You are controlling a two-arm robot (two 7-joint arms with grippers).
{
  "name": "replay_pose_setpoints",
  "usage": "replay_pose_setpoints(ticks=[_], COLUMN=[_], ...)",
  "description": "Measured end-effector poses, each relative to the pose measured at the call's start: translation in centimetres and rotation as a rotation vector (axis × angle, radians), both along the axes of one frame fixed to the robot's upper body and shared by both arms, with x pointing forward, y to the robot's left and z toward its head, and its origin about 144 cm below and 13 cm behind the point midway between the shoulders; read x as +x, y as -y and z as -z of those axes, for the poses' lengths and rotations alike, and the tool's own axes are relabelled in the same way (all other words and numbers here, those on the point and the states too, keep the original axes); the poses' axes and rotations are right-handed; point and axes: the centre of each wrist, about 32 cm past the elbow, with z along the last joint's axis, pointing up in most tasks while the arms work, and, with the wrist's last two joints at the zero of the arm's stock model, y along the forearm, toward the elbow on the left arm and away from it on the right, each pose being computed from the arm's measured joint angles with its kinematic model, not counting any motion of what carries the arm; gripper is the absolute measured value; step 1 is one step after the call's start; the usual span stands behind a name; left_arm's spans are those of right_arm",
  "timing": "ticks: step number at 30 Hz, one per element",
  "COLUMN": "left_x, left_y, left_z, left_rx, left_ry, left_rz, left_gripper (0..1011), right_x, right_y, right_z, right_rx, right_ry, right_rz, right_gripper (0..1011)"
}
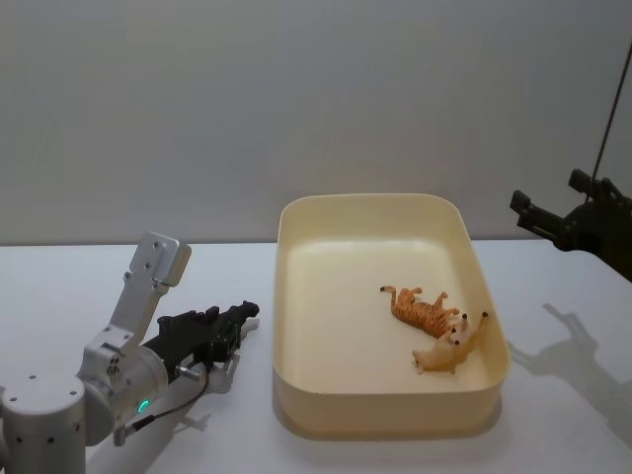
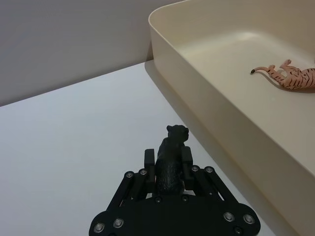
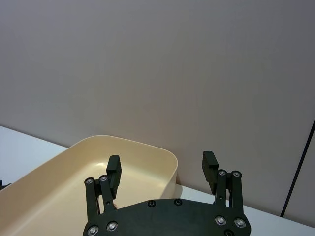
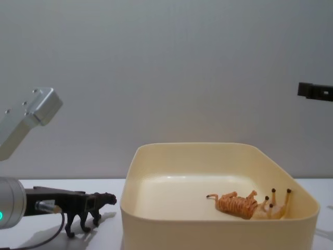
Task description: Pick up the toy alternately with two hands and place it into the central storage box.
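- The left hand (image 1: 229, 331) sits low over the white desk (image 1: 59, 286), just left of the central storage box (image 1: 296, 296), on a silver arm with a green ring light (image 1: 143, 406).
- Its fingers (image 2: 148, 158) are closed on a small black panther toy (image 2: 171, 157) — the body is pinched between them, the head poking out ahead toward the box wall.
- From the chest view the panther's (image 4: 91, 207) legs reach down to the desk; I cannot tell whether the feet touch it.
- The cream-yellow box stands in the middle of the desk, its near wall (image 4: 218, 234) close to the robot.
- Inside, toward the right near corner, an orange striped tiger toy (image 1: 423, 308) lies on its side — a pale tan animal toy (image 1: 454, 346) lies just beside it, nearer the right wall, legs up.
- The two look to be touching at one end.
- The right hand (image 1: 548, 219) hangs high, to the right of the box and well above the desk, its fingers (image 3: 114, 169) spread apart with nothing between them.
- A thin dark cable (image 1: 612, 89) runs up behind the right arm.
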Motion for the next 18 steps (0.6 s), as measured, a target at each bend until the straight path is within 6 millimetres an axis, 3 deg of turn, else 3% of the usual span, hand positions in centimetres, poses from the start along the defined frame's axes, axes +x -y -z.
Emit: replay_pose_setpoints(ticks=[18], left_x=[0.9], left_y=[-0.3], left_z=[-2.4], left_rx=[0.001], left_ry=[0.138], left_rz=[-0.057], left_gripper=[280], right_x=[0.0], right_y=[0.0], right_z=[0.0], right_rx=[0.0], right_ry=[0.0], right_rz=[0.0], right_gripper=[1001])
